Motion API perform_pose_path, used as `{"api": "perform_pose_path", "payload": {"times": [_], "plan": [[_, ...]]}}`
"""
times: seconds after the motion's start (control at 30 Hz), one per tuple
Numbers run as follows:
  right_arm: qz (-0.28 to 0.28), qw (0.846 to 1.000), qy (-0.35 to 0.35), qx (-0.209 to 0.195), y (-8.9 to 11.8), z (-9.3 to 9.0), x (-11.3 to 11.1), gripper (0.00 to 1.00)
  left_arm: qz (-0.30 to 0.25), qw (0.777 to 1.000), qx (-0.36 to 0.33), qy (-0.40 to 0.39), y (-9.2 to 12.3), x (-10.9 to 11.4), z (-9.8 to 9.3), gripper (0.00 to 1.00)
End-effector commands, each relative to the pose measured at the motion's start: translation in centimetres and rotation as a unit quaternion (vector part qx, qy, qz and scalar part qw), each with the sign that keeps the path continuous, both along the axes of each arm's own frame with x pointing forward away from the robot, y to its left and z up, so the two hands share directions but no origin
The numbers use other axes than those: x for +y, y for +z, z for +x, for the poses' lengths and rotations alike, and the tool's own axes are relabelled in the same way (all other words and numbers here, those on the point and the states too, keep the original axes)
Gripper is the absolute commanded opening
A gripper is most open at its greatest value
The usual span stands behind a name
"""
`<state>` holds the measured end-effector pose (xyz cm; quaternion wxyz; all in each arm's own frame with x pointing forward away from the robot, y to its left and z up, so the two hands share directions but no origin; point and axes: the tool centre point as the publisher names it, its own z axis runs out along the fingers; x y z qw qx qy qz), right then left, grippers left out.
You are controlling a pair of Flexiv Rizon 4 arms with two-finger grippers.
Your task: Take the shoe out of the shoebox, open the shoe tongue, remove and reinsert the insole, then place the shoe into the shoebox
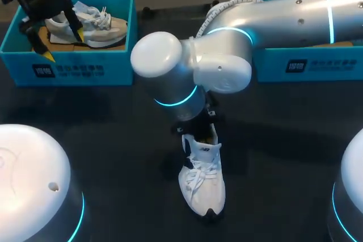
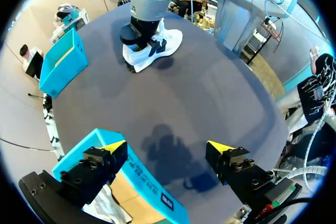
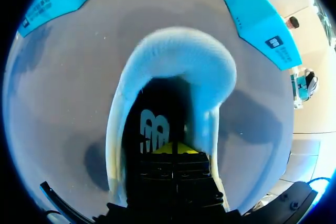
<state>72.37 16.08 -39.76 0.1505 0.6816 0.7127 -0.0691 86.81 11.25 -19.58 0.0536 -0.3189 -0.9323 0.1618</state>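
The white shoe (image 1: 203, 188) stands upright on the dark counter (image 1: 113, 140) near its middle, outside both boxes, with its toe pointing toward the robot and its laces loose. The right gripper (image 3: 176, 148) comes straight down on the heel end and is sunk into the shoe's opening. In the right wrist view the padded collar curves around it and one patch of yellow tip shows deep inside. These fingers are closed, but I cannot tell whether they are pinching something.

The left gripper (image 2: 167, 148) hangs over the left shoebox (image 1: 68, 69) at the counter's far left corner, well apart from the shoe. Its fingers are spread wide with nothing between them. A second shoe (image 1: 96, 24), beige and white, lies inside that box. The right shoebox (image 1: 306, 63) sits at the far right, behind the right arm (image 1: 272, 15).
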Motion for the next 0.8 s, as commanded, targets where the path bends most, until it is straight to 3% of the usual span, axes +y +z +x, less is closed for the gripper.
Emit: {"api": "perform_pose_path", "payload": {"times": [0.03,0.2,0.63,0.8], "plan": [[-0.015,1.0,0.002,-0.023,1.9,-0.7,0.0,0.0,0.001,1.0,-0.001,0.0,0.0,0.0,0.0,1.0],[-0.028,0.999,0.005,-0.029,2.4,-0.4,0.0,0.0,0.001,1.0,-0.001,0.0,0.0,0.0,0.0,1.0],[0.004,1.0,0.014,0.02,-2.2,0.6,-0.5,0.0,0.001,1.0,-0.001,0.0,0.0,0.0,0.0,1.0],[0.021,0.999,0.025,0.002,-0.5,0.0,-0.2,0.0,0.001,1.0,-0.001,0.0,0.0,0.0,0.0,1.0]]}}
